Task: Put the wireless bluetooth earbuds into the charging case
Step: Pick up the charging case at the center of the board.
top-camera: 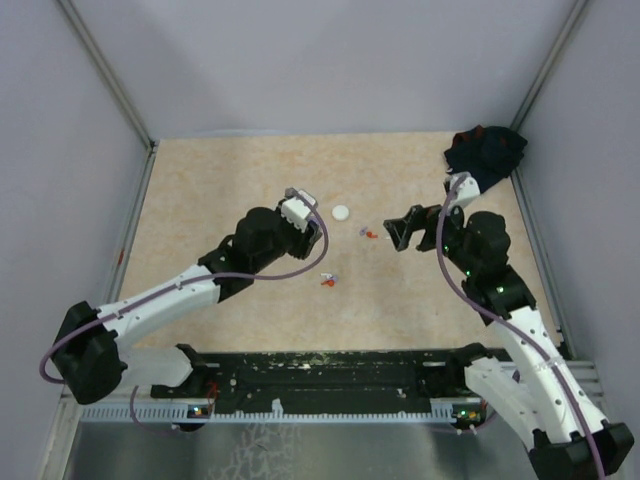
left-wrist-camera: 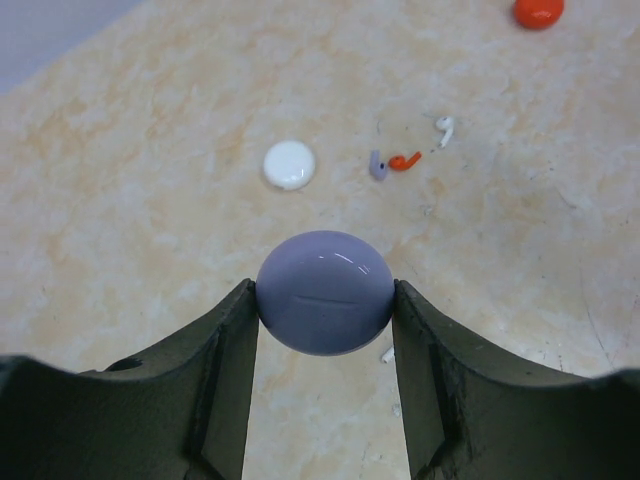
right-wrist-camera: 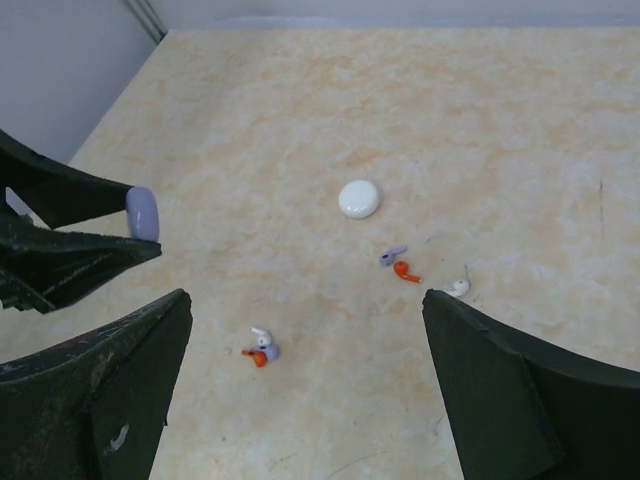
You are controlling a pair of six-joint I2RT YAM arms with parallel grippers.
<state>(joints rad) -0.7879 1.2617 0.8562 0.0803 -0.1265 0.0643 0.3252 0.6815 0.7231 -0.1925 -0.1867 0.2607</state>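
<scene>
earbuds: two loose groups lying on the worktop (right-wrist-camera: 500,120), none in a case
near group (right-wrist-camera: 262,346): a white, a purple and a red bit huddled together, touching
far group: purple bud (right-wrist-camera: 392,256) and red bud (right-wrist-camera: 406,271) touching; white bud (right-wrist-camera: 458,288) just beside them
lavender case (left-wrist-camera: 323,280): lid down, clamped by its sides
left pincer (left-wrist-camera: 322,300): partly closed, both fingers pressed against the lavender case
right pincer (right-wrist-camera: 305,300): spread wide, holding nothing, both groups of earbuds in front of it
white case (right-wrist-camera: 359,198): closed, flat on the worktop, near the far group
orange case (left-wrist-camera: 538,10): on the worktop, well apart from the rest, cut by the left wrist view's edge
</scene>
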